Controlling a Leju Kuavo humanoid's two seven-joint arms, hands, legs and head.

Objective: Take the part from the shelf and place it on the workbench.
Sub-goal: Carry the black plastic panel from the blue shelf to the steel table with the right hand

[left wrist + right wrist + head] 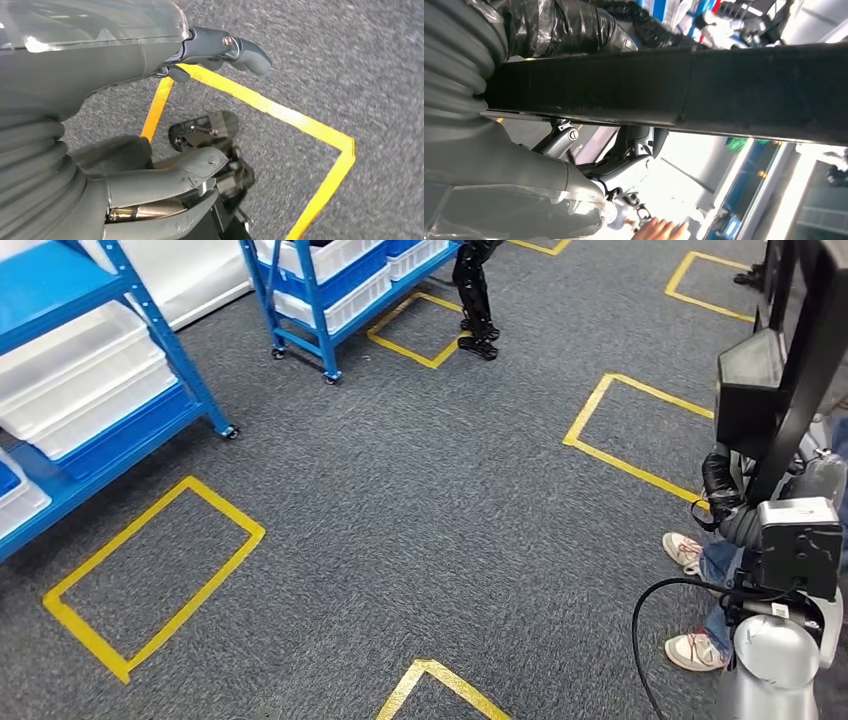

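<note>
Head view, with both wrist views. My right hand point(624, 155) holds the part point(790, 360), a long black bar with a black box-like block on it. In the head view the part stands up at the right edge, tilted, above my silver right arm point(775, 660). In the right wrist view the bar point(674, 85) runs straight across the picture. My fingers point(639, 145) curl up against its underside, and the grey ribbed cover lies along it. Black tape is wound around something just beside the bar near my wrist.

My left hand point(115, 70) hangs over the carpet point(350, 60) with nothing in it. Thumb and fingers are well apart, and between them a yellow tape line point(280, 112) shows on the floor.

Floor: grey carpet point(420, 490) marked with yellow tape rectangles point(150, 580).

Left side: a blue shelf point(150, 315) on castors carries white bins point(80, 380). A second blue shelf point(300, 300), farther off, also carries white bins.

Top centre: the dark legs of another robot point(475, 300) stand beside that second shelf.

Right side: a person in jeans and pale shoes point(685, 550) stands just beside my right arm. A person's fingertips point(659, 230) show near my right hand in the right wrist view.
</note>
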